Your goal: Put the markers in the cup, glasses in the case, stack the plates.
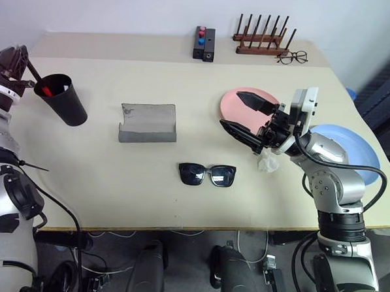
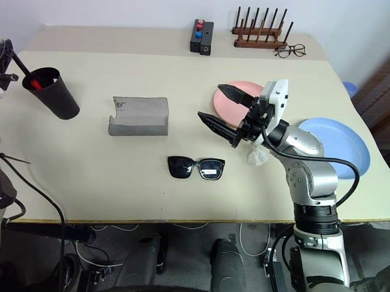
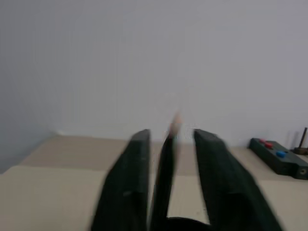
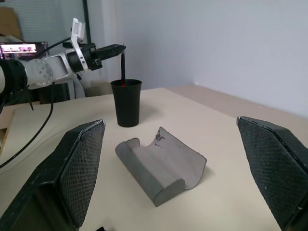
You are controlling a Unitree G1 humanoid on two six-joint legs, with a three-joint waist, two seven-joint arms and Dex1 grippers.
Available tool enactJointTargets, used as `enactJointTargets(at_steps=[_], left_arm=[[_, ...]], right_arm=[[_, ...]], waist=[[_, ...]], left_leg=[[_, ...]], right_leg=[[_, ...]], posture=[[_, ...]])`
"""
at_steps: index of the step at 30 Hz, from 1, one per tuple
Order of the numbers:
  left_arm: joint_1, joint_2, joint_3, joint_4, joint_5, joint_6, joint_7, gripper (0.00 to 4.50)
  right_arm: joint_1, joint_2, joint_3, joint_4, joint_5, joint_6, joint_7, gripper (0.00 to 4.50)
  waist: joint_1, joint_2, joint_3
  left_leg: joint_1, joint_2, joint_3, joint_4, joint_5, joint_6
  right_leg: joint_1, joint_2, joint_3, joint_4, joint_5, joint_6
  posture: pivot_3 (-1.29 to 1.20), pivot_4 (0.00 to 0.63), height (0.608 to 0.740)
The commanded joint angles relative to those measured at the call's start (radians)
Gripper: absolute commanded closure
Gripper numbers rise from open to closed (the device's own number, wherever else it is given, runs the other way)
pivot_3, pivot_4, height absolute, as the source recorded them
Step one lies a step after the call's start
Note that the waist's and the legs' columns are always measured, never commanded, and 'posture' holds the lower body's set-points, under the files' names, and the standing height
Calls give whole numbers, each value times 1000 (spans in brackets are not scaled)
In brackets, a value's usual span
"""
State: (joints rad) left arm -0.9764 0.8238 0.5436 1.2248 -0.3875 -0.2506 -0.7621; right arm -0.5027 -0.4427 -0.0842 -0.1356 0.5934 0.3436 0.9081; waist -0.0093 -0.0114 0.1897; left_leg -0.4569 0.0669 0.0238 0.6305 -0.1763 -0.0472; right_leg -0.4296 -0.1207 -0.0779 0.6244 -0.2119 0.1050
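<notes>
The black cup (image 1: 63,100) stands at the table's left edge with a red marker (image 1: 47,87) inside it. My left gripper (image 4: 120,47) is just above the cup. A dark-ended marker (image 4: 122,65) hangs upright between its parted fingers (image 3: 132,178), its lower end at the cup's mouth. The black sunglasses (image 1: 207,174) lie near the front edge, and the grey case (image 1: 148,122) lies open behind them to the left. My right gripper (image 1: 231,109) hovers open and empty over the near side of the pink plate (image 1: 233,103). The blue plate (image 1: 352,151) sits at the right edge.
A crumpled white tissue (image 1: 268,163) lies under my right wrist. At the back stand a black box with red and blue buttons (image 1: 204,43) and a wooden peg rack (image 1: 261,38). Wire-framed spectacles (image 1: 292,57) lie beside the rack.
</notes>
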Motion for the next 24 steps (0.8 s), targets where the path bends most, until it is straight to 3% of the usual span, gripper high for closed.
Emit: enactJointTargets(at_steps=[1,2,3,7,14,17,24], left_arm=[[-10,37,4,-32,0,-20,11,777],[-13,39,-3,-38,7,-15,19,267],[-21,41,-10,-45,8,17,15,63],[-43,45,-36,-133,-31,248,-94,63],[106,24,-139,-639,-178,684,-336,63],[146,23,-243,-767,-177,741,-455,63],[63,26,-534,-631,8,717,-679,63]], right_arm=[[-4,-11,-11,-42,11,-6,0,0],[-3,-10,-11,-41,9,-8,0,0],[-3,-10,-10,-39,7,-10,0,0],[-5,-14,-9,-33,3,-11,5,0],[-21,-8,-1,-6,-8,-22,12,0],[-18,-29,-1,-4,3,0,42,0],[33,-193,-28,41,-19,-8,189,0]], waist=[[0,0,0],[0,0,0],[0,0,0],[1,0,0],[-4,0,0],[-2,0,0],[8,0,0]], left_leg=[[0,0,0,0,0,0],[0,0,0,0,0,0],[0,0,0,0,0,0],[0,0,0,0,0,0],[0,0,0,-1,0,0],[1,0,0,0,0,0],[1,0,0,0,0,0]], right_leg=[[0,0,0,0,0,0],[0,0,0,0,0,0],[0,0,0,0,0,0],[0,0,0,0,0,0],[0,0,0,0,0,0],[0,0,0,1,0,0],[1,0,0,-1,-2,-3]], posture=[[0,150,740],[0,150,740],[0,150,740],[0,150,740],[0,150,740],[0,150,740],[0,150,740]])
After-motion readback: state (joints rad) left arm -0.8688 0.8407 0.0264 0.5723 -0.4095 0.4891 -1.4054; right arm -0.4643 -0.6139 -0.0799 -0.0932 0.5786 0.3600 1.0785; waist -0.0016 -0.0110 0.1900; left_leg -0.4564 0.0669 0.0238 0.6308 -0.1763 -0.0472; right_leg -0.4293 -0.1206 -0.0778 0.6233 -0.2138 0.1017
